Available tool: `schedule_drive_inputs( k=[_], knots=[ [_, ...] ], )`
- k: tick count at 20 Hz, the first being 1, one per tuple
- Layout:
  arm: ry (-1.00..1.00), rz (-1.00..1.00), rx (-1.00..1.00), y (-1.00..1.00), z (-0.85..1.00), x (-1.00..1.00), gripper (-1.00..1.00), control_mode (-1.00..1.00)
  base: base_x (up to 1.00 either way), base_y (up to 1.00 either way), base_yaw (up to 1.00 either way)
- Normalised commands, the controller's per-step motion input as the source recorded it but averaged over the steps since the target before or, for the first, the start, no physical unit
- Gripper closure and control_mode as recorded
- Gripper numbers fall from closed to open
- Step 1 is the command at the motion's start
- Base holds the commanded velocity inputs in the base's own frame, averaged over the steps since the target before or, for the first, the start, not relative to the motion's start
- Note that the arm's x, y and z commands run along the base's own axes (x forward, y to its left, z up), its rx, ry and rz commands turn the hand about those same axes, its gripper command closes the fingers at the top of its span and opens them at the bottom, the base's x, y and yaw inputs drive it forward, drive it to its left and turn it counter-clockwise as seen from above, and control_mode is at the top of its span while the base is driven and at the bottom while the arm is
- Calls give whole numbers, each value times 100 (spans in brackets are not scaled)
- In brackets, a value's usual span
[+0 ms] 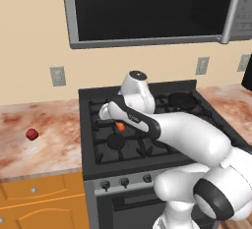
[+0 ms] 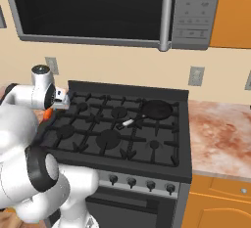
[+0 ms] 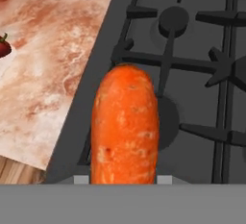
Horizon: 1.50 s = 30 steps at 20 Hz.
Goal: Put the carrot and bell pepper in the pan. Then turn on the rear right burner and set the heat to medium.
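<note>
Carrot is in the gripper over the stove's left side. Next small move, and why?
Probably carry the carrot right and back toward the pan. The gripper is shut on it above the left burners, the pan sits at the rear right, and the bell pepper waits on the counter.

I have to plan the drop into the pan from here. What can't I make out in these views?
- End effector fingertips: in the hand view the carrot covers their inner faces, so the grip contact is unseen.
- Carrot in the left base view: mostly behind the forearm, only an orange bit shows.
- Pan: small and dark in the right base view; its inside is unreadable.
- Bell pepper: cut by the hand view's left edge.
</note>
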Motion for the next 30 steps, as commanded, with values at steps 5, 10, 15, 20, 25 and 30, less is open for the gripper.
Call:
schedule_drive_inputs(
  k=[5,10,15,20,25,30],
  knots=[
    [0,-2,0,-100,1,5,100,-100,0,0,0],
    [0,-4,0,-100,0,9,100,-100,0,0,0],
    [1,-6,0,-100,0,20,100,-100,0,0,0],
    [6,-8,0,-98,0,30,100,-100,0,0,0],
    [8,-9,0,-86,1,23,100,-100,0,0,0],
    [8,-3,0,-49,1,10,100,-100,0,0,0]
  ],
)
